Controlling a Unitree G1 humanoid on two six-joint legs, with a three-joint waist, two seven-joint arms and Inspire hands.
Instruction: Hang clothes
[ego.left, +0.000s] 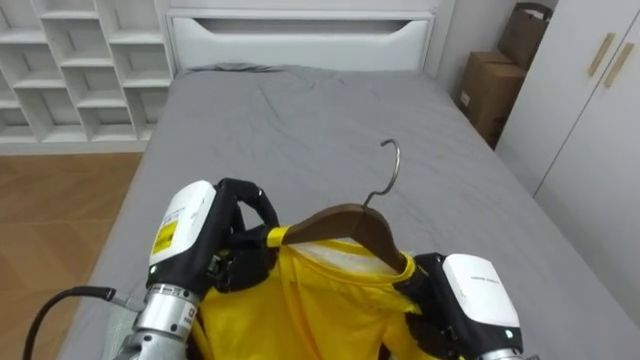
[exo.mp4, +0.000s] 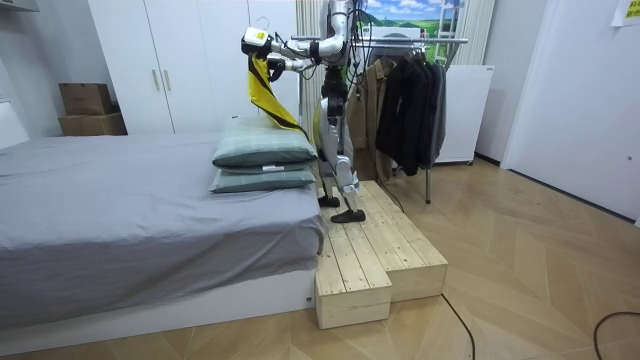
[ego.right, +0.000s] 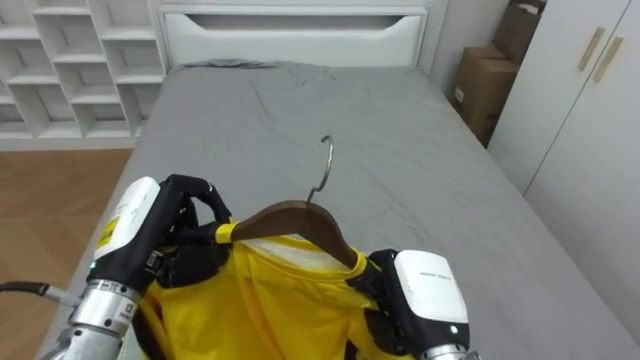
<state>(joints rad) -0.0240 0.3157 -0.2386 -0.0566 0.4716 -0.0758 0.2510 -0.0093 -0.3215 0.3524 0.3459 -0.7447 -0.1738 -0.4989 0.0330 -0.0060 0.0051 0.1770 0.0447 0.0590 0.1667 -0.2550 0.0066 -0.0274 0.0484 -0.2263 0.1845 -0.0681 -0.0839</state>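
Note:
A brown wooden hanger (ego.left: 350, 225) with a metal hook (ego.left: 390, 165) carries a yellow garment (ego.left: 320, 300), held up over the grey bed (ego.left: 300, 130). My left hand (ego.left: 235, 235) has its fingers curled round the hanger's left end and the yellow cloth there. At the hanger's right shoulder my right hand (ego.left: 430, 290) is closing on the garment. In the room view I stand on a wooden platform (exo.mp4: 370, 260) beside the bed, with the yellow garment (exo.mp4: 265, 90) held at chest height. Behind me stands a clothes rack (exo.mp4: 410, 90) with dark clothes.
A white headboard (ego.left: 300, 40) and white shelves (ego.left: 70, 70) lie beyond the bed. Cardboard boxes (ego.left: 495, 85) and a white wardrobe (ego.left: 600, 120) stand at the right. Two pillows (exo.mp4: 262, 160) lie stacked on the bed's end near the platform.

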